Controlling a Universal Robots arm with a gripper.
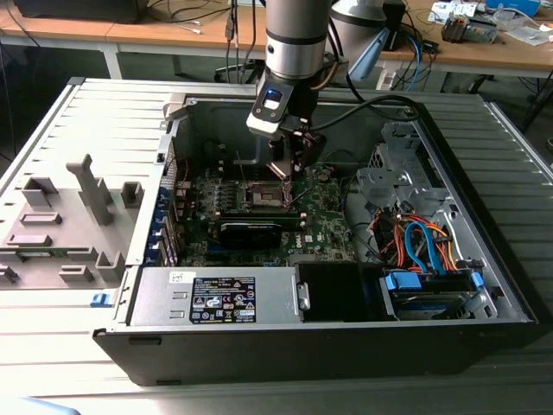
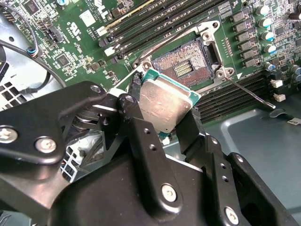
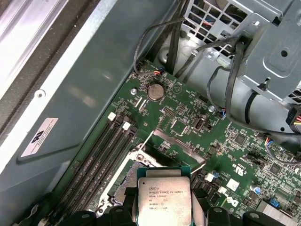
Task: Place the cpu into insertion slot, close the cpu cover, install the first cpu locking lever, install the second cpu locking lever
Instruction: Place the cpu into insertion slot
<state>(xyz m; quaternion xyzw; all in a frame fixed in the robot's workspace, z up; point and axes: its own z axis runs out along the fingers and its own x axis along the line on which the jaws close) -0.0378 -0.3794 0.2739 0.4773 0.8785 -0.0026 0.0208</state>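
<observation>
The gripper point(image 2: 162, 115) is clamped on the cpu point(image 2: 165, 104). In the second wrist view its two black fingers point(image 2: 141, 136) press on opposite edges of the chip, which is held tilted with its scuffed silvery face showing. In the first wrist view the cpu point(image 3: 163, 195) shows its printed metal top and green rim.

The insertion slot point(image 2: 184, 66) lies open, and its dark field of contacts is bare inside the silvery rim. The cpu hangs just beside and above the slot, clear of it and not seated. In the exterior view the gripper point(image 1: 289, 173) hovers close over the insertion slot point(image 1: 266, 197), slightly toward the exterior view's right of it.

A thin metal locking lever point(image 2: 249, 93) juts out from one corner of the slot, across the long black memory slots point(image 2: 225, 101) that run alongside. In the first wrist view, a silvery frame plate that looks like the cpu cover point(image 3: 181, 145) stands beyond the slot, swung off it. A round coin cell point(image 3: 155, 91) sits further out from the slot on the green motherboard point(image 3: 225, 155).

In the exterior view the computer case point(image 1: 484, 173) surrounds the slot, and the power supply point(image 1: 216, 298) lies at the case's near edge, well apart from the slot.
</observation>
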